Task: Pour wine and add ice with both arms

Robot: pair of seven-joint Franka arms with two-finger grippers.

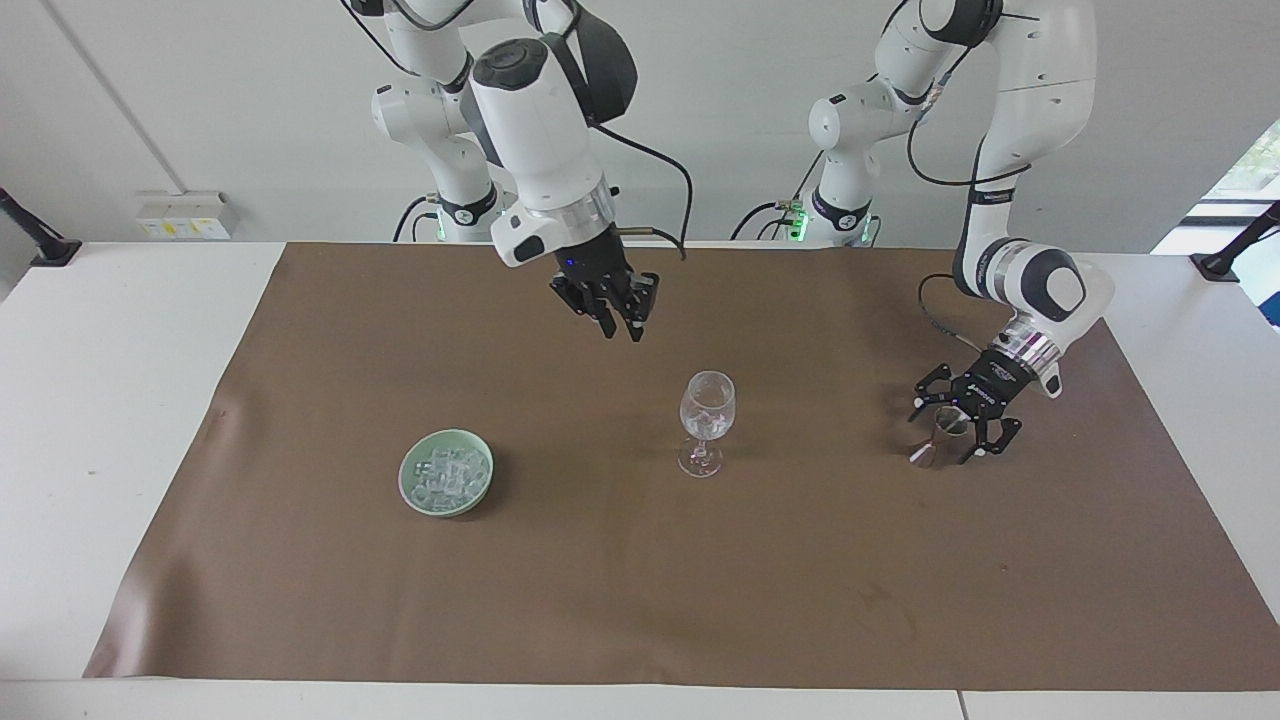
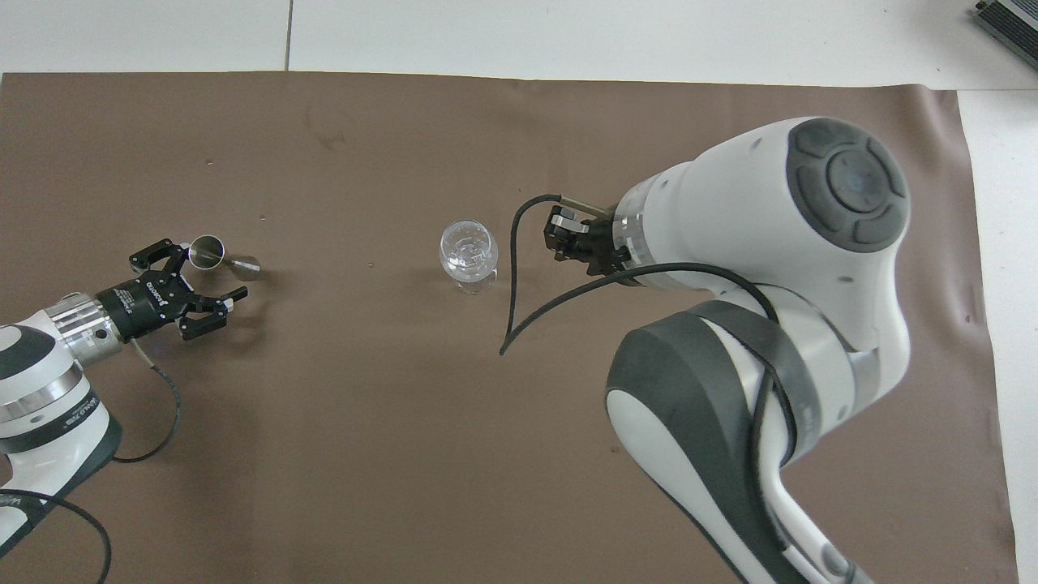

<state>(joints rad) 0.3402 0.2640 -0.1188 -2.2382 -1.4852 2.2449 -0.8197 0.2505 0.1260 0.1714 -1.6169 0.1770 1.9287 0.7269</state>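
Left pincer [image 1: 953,437]: open astride jigger [image 1: 935,441], standing near worktop's left-arm end | Right pincer [image 1: 625,318]: fingertip gap unreadable, raised over mat | Ice [image 1: 447,477]: heaped in bowl [image 1: 410,491] toward right-arm end, reachable | Wine glass [image 1: 706,420]: upright mid-worktop for both arms

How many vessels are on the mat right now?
3: a green bowl toward the right arm's end, a wine glass mid-mat, a steel jigger toward the left arm's end.
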